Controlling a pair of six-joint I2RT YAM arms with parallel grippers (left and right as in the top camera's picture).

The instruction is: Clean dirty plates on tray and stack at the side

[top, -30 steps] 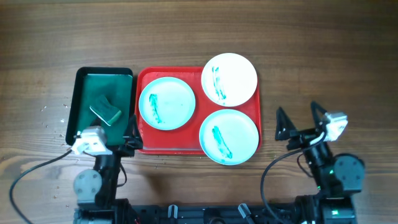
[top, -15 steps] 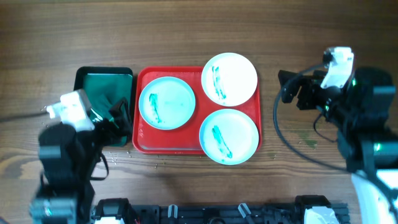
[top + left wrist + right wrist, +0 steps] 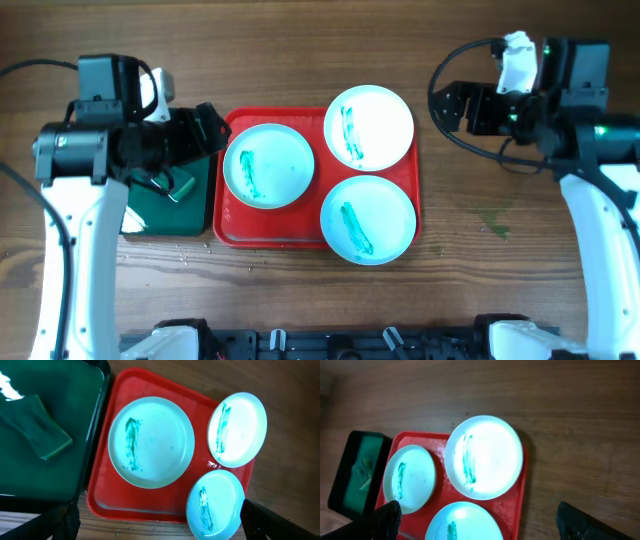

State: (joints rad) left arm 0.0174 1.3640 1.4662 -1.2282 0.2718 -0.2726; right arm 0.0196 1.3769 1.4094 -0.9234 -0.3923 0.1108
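Your left gripper (image 3: 203, 128) and right gripper (image 3: 447, 106) both gape wide, holding nothing; the tray (image 3: 228, 228) with its three smeared plates (image 3: 268, 165) lies between them.

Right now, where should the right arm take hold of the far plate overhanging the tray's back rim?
On the plate, the far-right edge, coming from the right gripper. It lies flat but overhangs the raised rim of the red tray there, so that edge likely sits lifted enough to pinch.

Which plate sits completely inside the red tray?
The left plate, nearest the green tray; the upper-right plate and lower-right plate overhang the red tray's rim.
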